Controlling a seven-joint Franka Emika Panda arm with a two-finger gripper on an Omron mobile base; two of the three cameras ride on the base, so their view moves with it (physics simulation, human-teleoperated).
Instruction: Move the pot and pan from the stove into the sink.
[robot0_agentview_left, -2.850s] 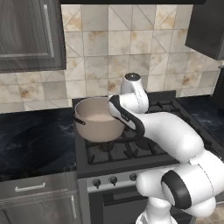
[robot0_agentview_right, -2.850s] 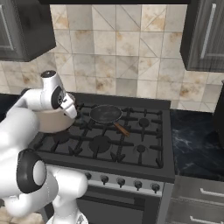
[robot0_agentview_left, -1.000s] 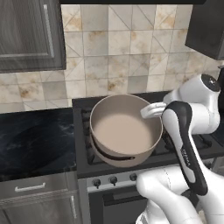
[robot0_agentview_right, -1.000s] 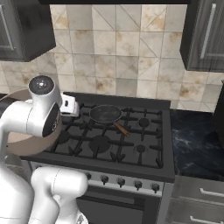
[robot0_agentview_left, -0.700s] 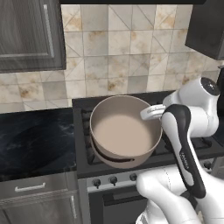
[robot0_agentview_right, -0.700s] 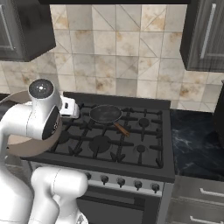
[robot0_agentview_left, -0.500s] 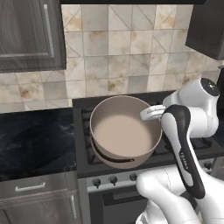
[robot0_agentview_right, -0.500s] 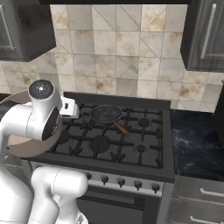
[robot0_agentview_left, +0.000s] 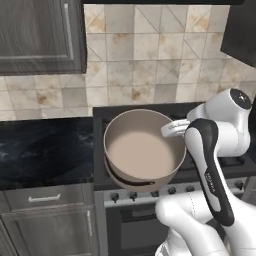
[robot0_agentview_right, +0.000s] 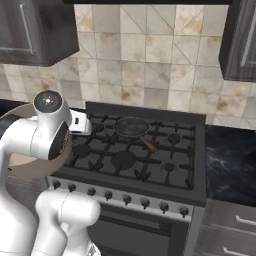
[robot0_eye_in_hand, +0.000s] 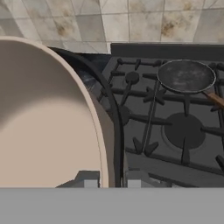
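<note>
The tan pot (robot0_agentview_left: 142, 150) hangs in the air over the front left of the stove (robot0_agentview_left: 100, 118), its pale inside tipped toward the left base view. My gripper (robot0_agentview_left: 170, 129) is shut on the pot's right rim. In the hand view the pot (robot0_eye_in_hand: 43, 122) fills the left half, and my gripper (robot0_eye_in_hand: 111, 183) pinches its wall. The right base view has my arm covering most of the pot (robot0_agentview_right: 22, 167). The black pan (robot0_agentview_right: 131, 127) with its brown handle sits on a back burner of the stove (robot0_agentview_right: 150, 167), also seen as the pan (robot0_eye_in_hand: 186, 75) at upper right. The sink is out of view.
A dark marble counter (robot0_agentview_left: 45, 150) with grey drawers (robot0_agentview_left: 40, 197) lies left of the stove, under a dark wall cabinet (robot0_agentview_left: 40, 35). More dark counter (robot0_agentview_right: 230, 160) lies to the stove's right. A row of knobs (robot0_agentview_right: 125, 199) lines the stove front.
The pot has come up off the back left burner and now hangs toward the stove's front left, held by its rim. Over the last second it has moved back from the stove and a little left, as my base rolled with it. The pan stayed put.
</note>
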